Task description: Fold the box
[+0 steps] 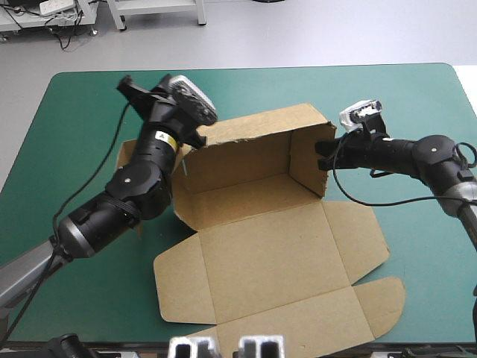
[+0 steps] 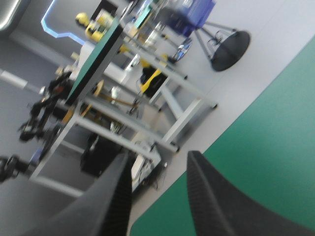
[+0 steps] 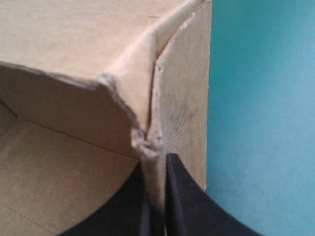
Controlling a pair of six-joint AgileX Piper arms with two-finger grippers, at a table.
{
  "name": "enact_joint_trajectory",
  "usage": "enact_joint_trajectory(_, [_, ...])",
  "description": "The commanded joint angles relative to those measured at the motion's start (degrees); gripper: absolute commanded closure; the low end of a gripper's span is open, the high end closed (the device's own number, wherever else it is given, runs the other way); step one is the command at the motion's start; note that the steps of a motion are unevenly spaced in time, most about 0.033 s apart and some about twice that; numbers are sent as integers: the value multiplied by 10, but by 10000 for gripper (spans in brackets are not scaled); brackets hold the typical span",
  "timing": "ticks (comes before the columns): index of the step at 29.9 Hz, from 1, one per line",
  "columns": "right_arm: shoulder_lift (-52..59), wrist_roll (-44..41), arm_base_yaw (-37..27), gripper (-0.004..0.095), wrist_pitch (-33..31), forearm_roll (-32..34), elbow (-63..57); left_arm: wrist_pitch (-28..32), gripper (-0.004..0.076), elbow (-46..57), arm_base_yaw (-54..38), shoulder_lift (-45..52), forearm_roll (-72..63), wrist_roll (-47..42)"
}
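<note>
We find the box (image 1: 261, 246) at the centre of the worktop (image 1: 417, 97), its rear wall (image 1: 246, 142) raised. Our right gripper (image 3: 156, 167) pinches the end wall (image 1: 307, 160) at 3 o'clock, apparently to hold it upright. Our left gripper (image 2: 157, 156), at 10 o'clock, stands open and holds nothing. The box contains nothing.

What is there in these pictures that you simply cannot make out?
- High view: the left end of the box is mostly hidden under the left arm, and its near flap is cut off by the bottom edge.
- Left wrist view: the left gripper looks off the table, blurred, and no board shows.
- Right wrist view: the right gripper pinches a wall, and the board hides what lies beyond it on the left.
</note>
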State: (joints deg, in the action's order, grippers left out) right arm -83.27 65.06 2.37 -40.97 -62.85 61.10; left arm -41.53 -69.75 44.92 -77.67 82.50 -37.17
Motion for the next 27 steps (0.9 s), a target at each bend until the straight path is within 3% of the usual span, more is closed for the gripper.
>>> enact_joint_trajectory(1, [26,-108,36,909,20,12,67,-35,545,-16,-72,25,32,-44])
enact_joint_trajectory(6, [26,-321,81,909,-26,208,151,-70,660,-16,-184,25,32,-90])
enact_joint_trajectory(10, [24,-429,117,909,-100,323,189,-66,733,-16,-258,30,16,-119])
enact_joint_trajectory(17, [-25,-503,127,909,-187,410,198,-24,730,-16,-360,40,-179,-89])
enact_joint_trajectory(20, [-63,-499,127,912,-177,415,198,-10,730,-16,-391,40,-298,-11])
enact_joint_trajectory(27, [-141,-453,127,888,-34,415,199,-10,731,-16,-398,40,-467,126])
